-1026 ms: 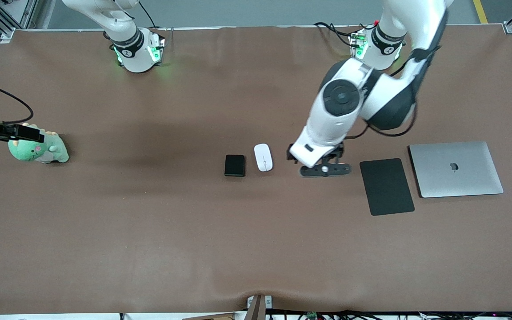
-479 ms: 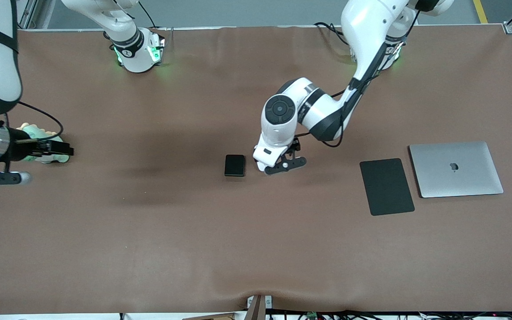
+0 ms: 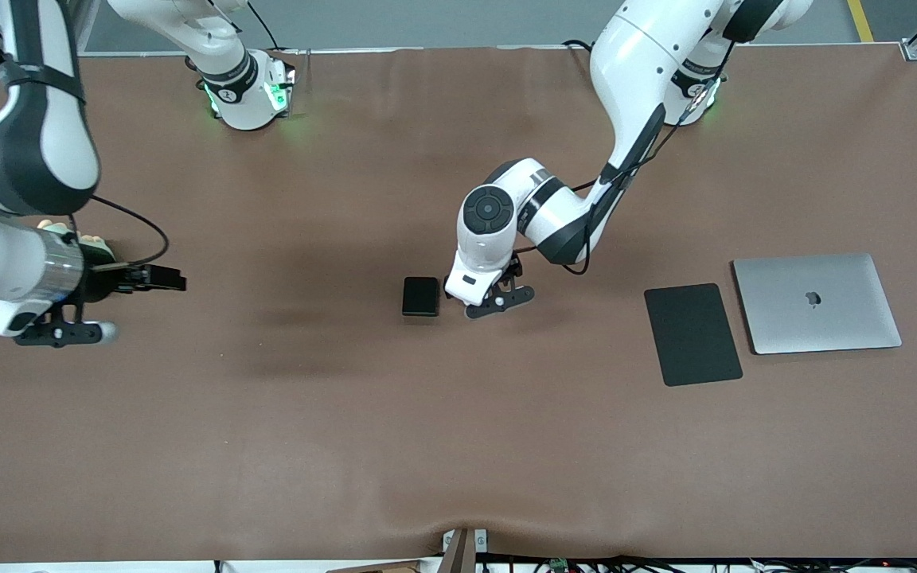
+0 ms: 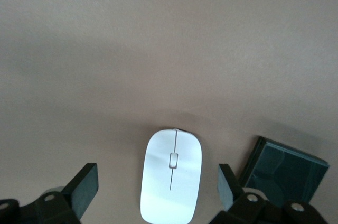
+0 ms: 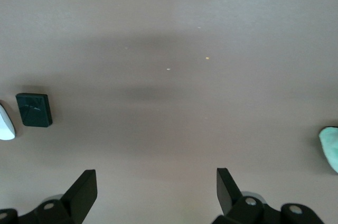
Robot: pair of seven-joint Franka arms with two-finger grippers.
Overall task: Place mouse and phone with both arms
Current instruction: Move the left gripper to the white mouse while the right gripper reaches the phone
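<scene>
Front view: left end effector hides the mouse beside the phone.

The brown-covered counter carried the phone at frame centre, the mouse beside it, a black mouse pad and a closed silver laptop at centre right.

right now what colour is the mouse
White, with a thin dark line down its top; clearest in the left wrist view.
</scene>
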